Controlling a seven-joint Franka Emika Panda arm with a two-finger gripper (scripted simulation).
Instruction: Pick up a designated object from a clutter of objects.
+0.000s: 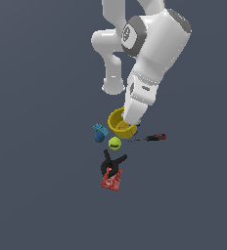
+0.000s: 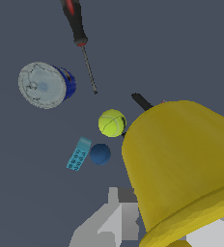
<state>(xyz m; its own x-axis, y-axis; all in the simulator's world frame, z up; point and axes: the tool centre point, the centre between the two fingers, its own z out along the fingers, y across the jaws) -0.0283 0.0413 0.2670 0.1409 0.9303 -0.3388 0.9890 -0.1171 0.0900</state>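
Observation:
The yellow bowl hangs tilted at the end of my arm, just above the clutter. In the wrist view it fills the lower right of the frame close to the camera, with its rim between my fingers. My gripper reaches into the bowl and is shut on its rim; in the wrist view the gripper shows a grey finger beside the rim. The fingertips themselves are hidden by the bowl.
Below lie a yellow-green ball, a red-handled screwdriver, a black clamp, a red box, a teal piece, a small blue ball and a blue can.

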